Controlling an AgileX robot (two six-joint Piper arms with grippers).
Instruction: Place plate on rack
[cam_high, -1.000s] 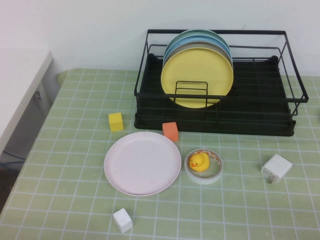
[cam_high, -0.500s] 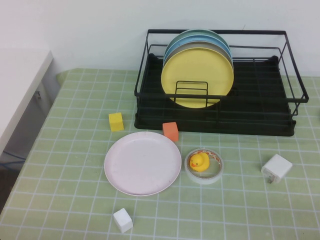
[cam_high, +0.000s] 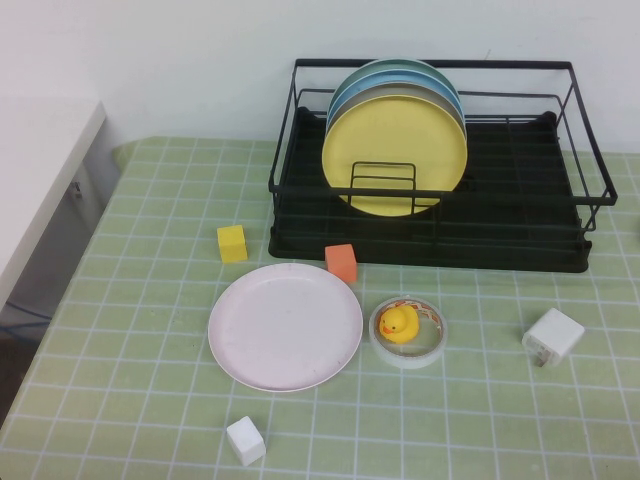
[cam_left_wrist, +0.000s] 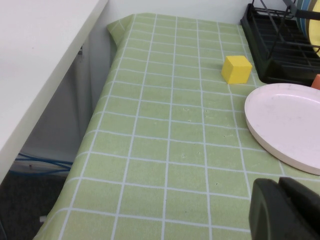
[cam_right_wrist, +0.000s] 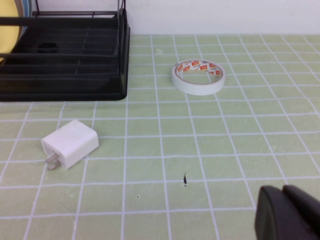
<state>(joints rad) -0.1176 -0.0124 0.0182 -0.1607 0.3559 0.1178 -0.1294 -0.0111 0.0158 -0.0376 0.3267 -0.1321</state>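
The pale pink plate (cam_high: 285, 326) lies flat on the green checked cloth, in front of the black wire rack (cam_high: 430, 250). The rack stands at the back and holds a yellow plate (cam_high: 395, 155) upright, with blue and grey plates behind it. Neither gripper shows in the high view. In the left wrist view my left gripper (cam_left_wrist: 280, 210) is shut and empty, high over the cloth, a little short of the plate's edge (cam_left_wrist: 287, 125). In the right wrist view my right gripper (cam_right_wrist: 286, 212) is shut and empty, away from the rack (cam_right_wrist: 65, 85).
A yellow cube (cam_high: 232, 243), an orange cube (cam_high: 341, 262) and a white cube (cam_high: 245, 440) lie around the plate. A rubber duck (cam_high: 398, 322) sits inside a tape roll (cam_high: 432, 345). A white charger (cam_high: 552, 337) lies at the right. A white table (cam_high: 40, 170) stands left.
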